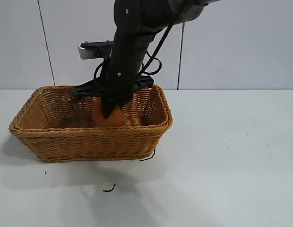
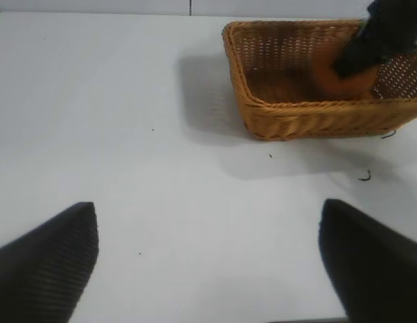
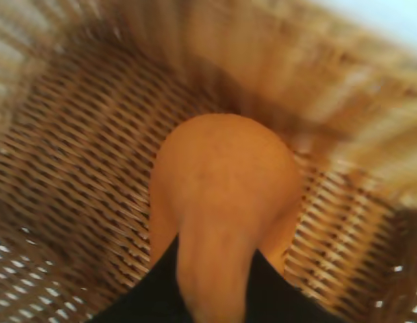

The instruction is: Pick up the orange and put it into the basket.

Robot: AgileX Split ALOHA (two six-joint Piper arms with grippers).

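Exterior view: right end effector (image 1: 110, 112) reaches down inside the basket (image 1: 90, 142), clamped on the orange (image 1: 113, 118). Orange sits low inside the basket, toward its right half, below rim level; whether it touches the basket floor I can't tell. Basket stands on the white surface (image 1: 222, 179), a few dark wicker scraps just in front of the basket. Left arm not seen here.

Left wrist view: left end effector (image 2: 208, 262) is spread wide, holding nothing, parked over bare surface well apart from the basket. Basket shows far off with the orange inside it and the right arm's dark tip over the orange.

Right wrist view: orange fills the middle, gripped between the dark fingers (image 3: 144, 303), woven basket floor right behind it and the basket wall rising around. Looks near the floor, contact unclear.

Step judged: placing, final part, orange already inside the basket but not let go. Next move calls for opening the right fingers to drop the orange, then lifting straight up clear of the basket rim without catching the wicker.
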